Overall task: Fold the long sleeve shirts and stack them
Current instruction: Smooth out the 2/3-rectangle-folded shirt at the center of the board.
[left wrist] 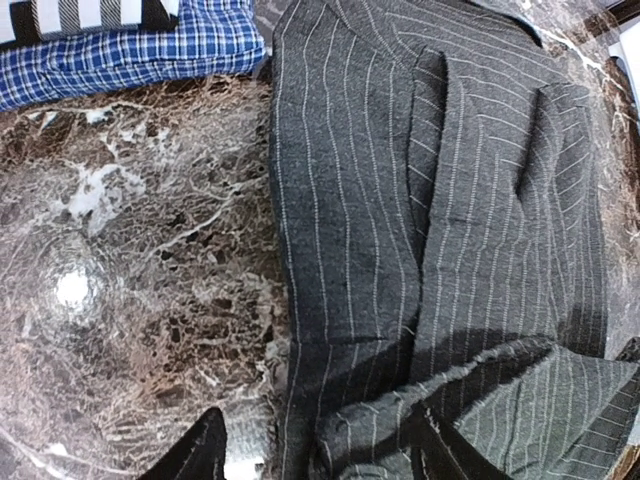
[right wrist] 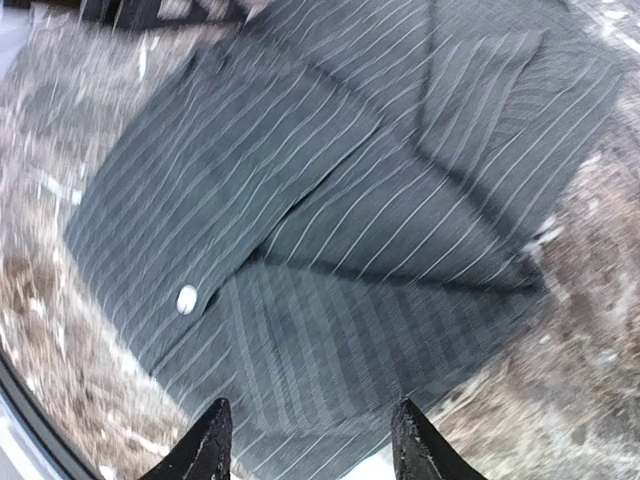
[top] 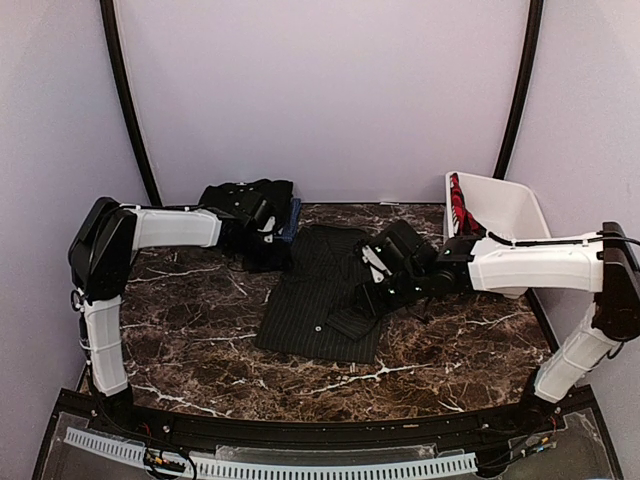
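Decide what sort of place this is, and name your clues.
Probably a robot lab cell, not a home: plain pale walls close in a marble-patterned table, and a left arm and right arm are bolted at its near edge.

The big pinstriped shirt (top: 318,300) lies folded flat in the middle of the table (top: 200,340). A black shirt (top: 240,195) and a blue checked shirt (left wrist: 120,50) lie behind it.

- pinstriped shirt (left wrist: 480,200): matt woven cloth, slightly fuzzy
- button (right wrist: 187,299): pale, shiny
- desk (top: 200,335): glossy dark marble-look surface, pale veins
- basket (top: 515,205): smooth white plastic
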Available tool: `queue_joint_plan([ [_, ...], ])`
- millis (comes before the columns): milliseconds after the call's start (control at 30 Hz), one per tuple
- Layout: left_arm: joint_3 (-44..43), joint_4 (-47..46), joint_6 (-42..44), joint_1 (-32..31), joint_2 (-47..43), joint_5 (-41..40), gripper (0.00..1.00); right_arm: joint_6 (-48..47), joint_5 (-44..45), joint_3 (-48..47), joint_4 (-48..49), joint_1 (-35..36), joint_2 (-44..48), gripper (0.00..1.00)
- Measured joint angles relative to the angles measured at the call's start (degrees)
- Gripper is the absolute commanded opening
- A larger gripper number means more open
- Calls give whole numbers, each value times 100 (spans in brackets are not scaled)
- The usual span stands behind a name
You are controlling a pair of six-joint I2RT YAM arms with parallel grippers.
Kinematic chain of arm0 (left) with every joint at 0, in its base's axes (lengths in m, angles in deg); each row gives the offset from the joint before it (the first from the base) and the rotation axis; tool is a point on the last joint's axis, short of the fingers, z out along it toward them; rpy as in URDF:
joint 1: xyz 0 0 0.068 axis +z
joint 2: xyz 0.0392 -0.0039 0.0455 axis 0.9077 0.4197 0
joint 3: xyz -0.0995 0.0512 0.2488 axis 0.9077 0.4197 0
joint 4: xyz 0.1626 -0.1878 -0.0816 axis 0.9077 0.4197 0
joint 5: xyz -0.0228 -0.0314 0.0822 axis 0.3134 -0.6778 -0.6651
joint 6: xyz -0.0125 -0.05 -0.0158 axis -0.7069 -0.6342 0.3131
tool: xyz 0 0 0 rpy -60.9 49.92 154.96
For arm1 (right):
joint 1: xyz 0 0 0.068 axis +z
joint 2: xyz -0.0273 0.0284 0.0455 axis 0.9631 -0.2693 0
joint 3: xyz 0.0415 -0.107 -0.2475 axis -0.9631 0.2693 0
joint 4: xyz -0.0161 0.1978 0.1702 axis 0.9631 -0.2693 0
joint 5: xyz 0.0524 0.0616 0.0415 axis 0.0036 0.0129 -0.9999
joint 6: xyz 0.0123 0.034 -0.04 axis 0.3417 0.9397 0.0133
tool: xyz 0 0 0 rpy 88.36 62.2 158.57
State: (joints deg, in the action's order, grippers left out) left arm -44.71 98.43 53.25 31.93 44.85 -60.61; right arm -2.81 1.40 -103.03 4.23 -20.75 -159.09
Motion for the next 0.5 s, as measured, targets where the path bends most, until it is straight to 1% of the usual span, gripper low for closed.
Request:
queue_joint_plan([
  [200, 0, 63, 2, 0, -326, 52, 61, 0, -63, 173, -234, 396, -26, 46],
  [300, 0, 68, 4, 0, -468, 76, 61, 98, -151, 175, -243, 494, -151, 49],
  [500, 0, 85, 13, 0, -564, 153, 61, 240, -201, 153, -258, 597, -638, 51],
])
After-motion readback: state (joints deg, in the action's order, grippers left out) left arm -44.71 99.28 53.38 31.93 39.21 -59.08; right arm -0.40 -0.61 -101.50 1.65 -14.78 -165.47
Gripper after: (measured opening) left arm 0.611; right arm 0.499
